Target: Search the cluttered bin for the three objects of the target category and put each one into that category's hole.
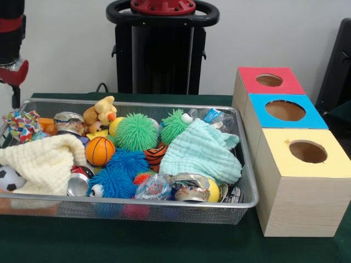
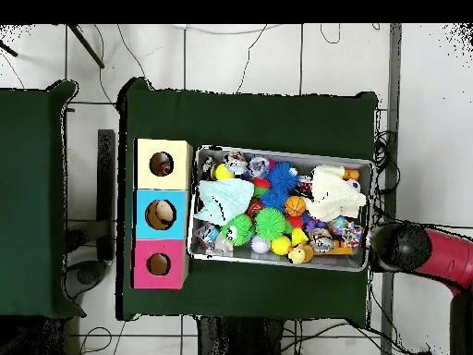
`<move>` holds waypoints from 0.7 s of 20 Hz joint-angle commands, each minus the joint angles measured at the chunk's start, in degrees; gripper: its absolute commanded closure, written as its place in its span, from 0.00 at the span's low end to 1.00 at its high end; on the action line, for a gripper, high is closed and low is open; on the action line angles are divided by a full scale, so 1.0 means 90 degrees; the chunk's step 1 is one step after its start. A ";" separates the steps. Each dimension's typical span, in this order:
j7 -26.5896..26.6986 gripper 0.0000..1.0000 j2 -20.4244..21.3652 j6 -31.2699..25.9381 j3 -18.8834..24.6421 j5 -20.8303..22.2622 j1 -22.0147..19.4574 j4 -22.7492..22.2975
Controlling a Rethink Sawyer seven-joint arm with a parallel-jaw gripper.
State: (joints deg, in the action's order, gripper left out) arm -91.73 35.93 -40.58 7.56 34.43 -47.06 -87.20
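The wire mesh bin (image 1: 164, 207) sits on the green table, full of clutter; it also shows in the overhead view (image 2: 277, 152). In it lie an orange basketball (image 1: 100, 151), a green spiky ball (image 1: 136, 132), two blue spiky balls (image 1: 127, 161), a soccer ball (image 1: 10, 178), a tiger-striped ball (image 1: 156, 154), a cream cloth (image 1: 46, 161) and a mint cloth (image 1: 200, 153). The yellow-topped box's hole (image 1: 307, 152) (image 2: 161, 164) is beside the bin. My gripper (image 1: 12, 71) (image 2: 401, 247) hangs just outside the bin's end farthest from the boxes, holding nothing I can see.
A blue-topped box (image 1: 285, 111) and a red-topped box (image 1: 269, 80) stand in a row behind the yellow one. The bin also holds a plush duck (image 1: 100, 112), a green furry monster (image 1: 175, 125), tins (image 1: 189, 186) and a colourful bow (image 1: 22, 123). The pedestal (image 1: 162, 49) stands behind the table.
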 commanded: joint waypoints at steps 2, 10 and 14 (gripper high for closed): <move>-0.0185 0.00 0.0092 -0.0812 0.0027 -0.0257 0.0267 0.0384; -0.0410 0.00 -0.0299 -0.0502 -0.0025 -0.0201 0.0374 0.0562; -0.0850 0.00 -0.0465 -0.0206 -0.0257 -0.0064 0.0652 0.0615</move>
State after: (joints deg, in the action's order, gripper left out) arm -91.73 35.83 -42.17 6.20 33.88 -43.64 -83.36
